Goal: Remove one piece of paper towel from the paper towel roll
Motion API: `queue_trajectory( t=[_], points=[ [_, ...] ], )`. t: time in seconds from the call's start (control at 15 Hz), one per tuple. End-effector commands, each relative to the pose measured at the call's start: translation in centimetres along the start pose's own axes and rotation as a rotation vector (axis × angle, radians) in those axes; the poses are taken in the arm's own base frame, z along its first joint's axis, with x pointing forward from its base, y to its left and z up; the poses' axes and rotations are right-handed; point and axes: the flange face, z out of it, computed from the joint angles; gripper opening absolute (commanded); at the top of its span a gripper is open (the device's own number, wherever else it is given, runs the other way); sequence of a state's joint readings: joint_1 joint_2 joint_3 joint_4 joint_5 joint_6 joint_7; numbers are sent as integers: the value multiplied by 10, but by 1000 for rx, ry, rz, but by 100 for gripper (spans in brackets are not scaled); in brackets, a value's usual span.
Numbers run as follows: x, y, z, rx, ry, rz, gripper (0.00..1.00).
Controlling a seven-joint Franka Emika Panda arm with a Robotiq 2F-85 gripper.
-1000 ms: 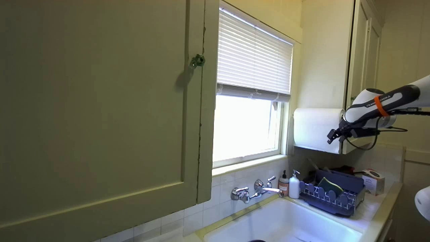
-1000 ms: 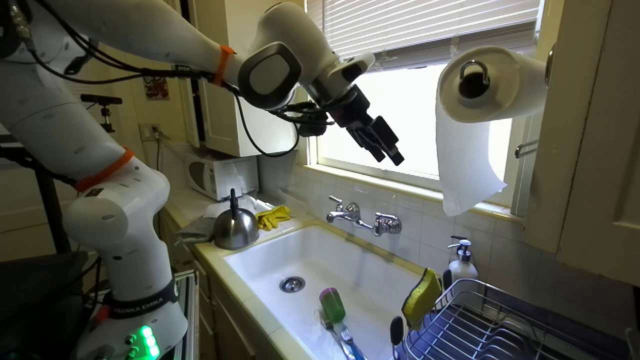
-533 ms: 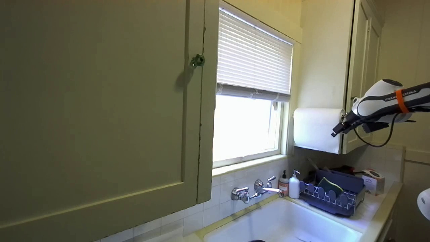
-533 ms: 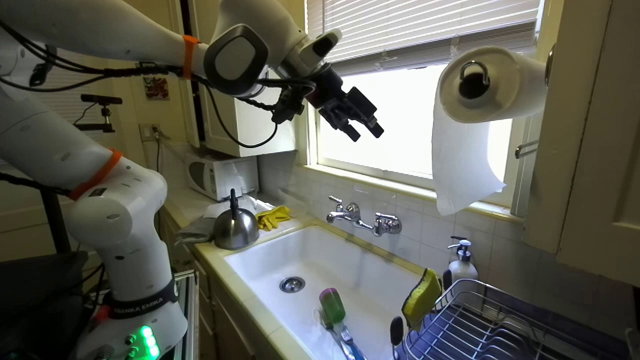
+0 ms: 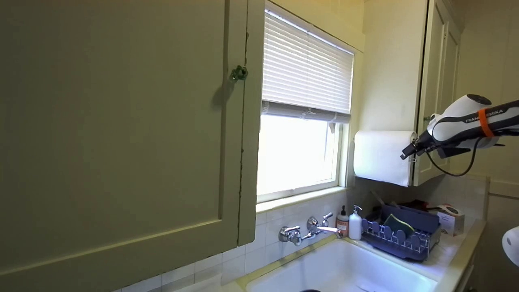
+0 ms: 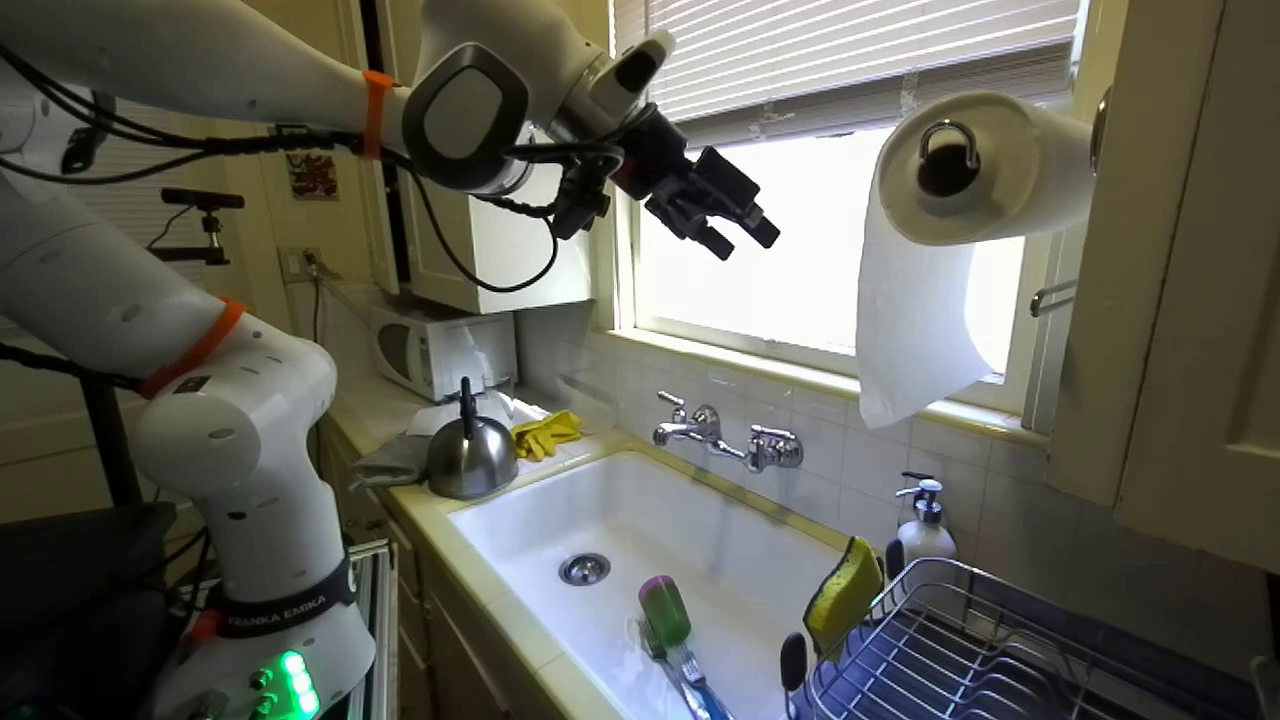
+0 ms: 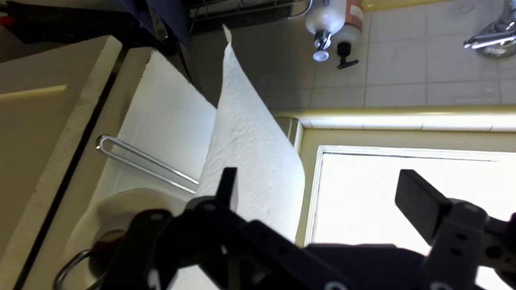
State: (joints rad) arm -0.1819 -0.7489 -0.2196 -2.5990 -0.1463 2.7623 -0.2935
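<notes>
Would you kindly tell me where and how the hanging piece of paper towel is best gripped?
I'd probably pinch the lower part of the piece of paper towel, below the paper towel roll, coming from the side edge away from the window, with the open tool straddling it, one jaw per face: it looks thin, its lower end hangs free, and its other edge lies toward the window.

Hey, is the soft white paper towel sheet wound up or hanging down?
Hanging down: an exterior view shows the thin white paper sheet trailing below the white cylindrical paper towel roll, its lower edge free.
</notes>
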Motion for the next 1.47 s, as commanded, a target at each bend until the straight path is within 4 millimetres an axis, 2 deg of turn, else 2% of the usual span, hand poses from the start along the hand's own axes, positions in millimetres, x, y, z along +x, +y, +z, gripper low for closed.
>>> queue_trajectory(
  t=[0.0, 0.2, 0.73, 1.0, 1.13, 1.4],
  points=[
    [-5, 26, -7, -76, 64, 92, 100],
    [-12, 46, -4, -99, 75, 152, 100],
    [-19, 64, 41, -77, 59, 262, 100],
    [-11, 67, 62, -70, 55, 269, 100],
    [-3, 63, 72, -68, 48, 255, 72],
    [11, 52, 84, -94, 36, 197, 42]
  ],
)
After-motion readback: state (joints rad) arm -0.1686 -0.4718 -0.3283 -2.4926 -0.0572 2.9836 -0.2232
